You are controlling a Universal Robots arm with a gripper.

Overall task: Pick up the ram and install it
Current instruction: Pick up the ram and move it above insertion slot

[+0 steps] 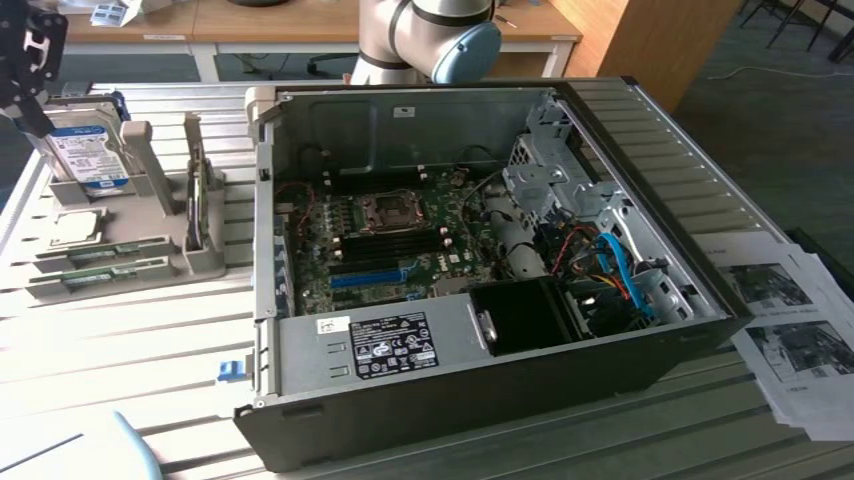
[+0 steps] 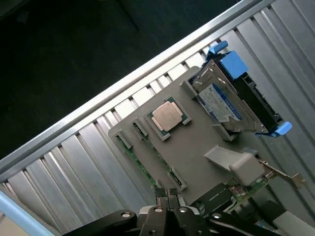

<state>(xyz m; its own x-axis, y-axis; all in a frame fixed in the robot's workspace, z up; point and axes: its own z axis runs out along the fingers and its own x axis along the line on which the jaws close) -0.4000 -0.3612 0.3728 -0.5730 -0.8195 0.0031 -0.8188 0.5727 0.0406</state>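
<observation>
The slatted table [image 1: 134, 330] bears a computer case [image 1: 467, 425], a grey holder [image 1: 200, 265] and papers [image 1: 787, 330].

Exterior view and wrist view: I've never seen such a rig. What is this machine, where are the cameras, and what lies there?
The machine is a robot arm with a hand. The exterior view looks on from off the arm; the wrist view looks from the wrist past the hand. On the slatted table stand an open computer case and a grey holder carrying a hard drive, a processor chip and the ram, green sticks. The hand is shut, holding nothing, over the holder.
</observation>
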